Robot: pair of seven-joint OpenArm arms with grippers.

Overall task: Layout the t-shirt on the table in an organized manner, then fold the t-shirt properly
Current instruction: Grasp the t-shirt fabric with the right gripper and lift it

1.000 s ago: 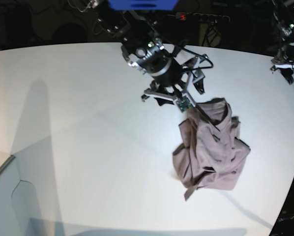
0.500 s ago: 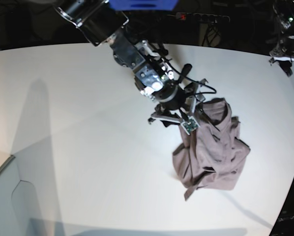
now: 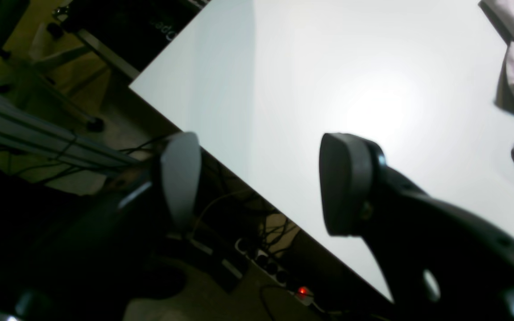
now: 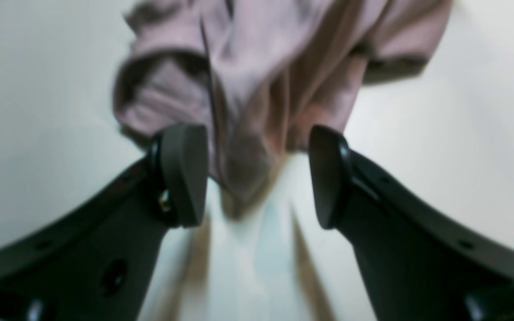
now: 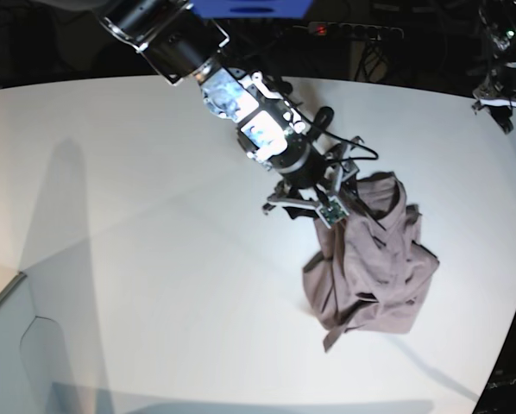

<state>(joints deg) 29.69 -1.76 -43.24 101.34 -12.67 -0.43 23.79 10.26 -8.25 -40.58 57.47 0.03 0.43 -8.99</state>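
1. Desk (image 5: 137, 259): smooth white top, faintly glossy, with a soft bright glare patch in the left wrist view. Its far edge curves against a dark background, and a lighter notched shape sits at the near-left corner.

2. Right arm: reaches from the far left toward the centre, with a dark metal body, exposed cables and a small green board near the wrist. Right claw (image 5: 327, 211) sits at the far-left edge of the cloth. In the right wrist view its two dark, rounded matte pads (image 4: 185, 174) stand spread apart, released. A hanging point of fabric lies between them without being pinched. That view is blurred, so actual contact cannot be told.

3. T-shirt (image 5: 370, 267): soft dusty mauve-grey cotton, bunched into a rumpled, roughly upright heap on the right half of the desk. It shows deep vertical folds, a rolled hem or sleeve opening on its left side in the right wrist view, and a thin tail trailing at the near-left corner.

4. Left claw (image 3: 257, 178): at the far-right corner, well apart from the shirt. Two smooth oval pads are held wide, released and empty, straddling the desk edge. Below it are floor cables and a power strip (image 3: 275, 276) with a red light.
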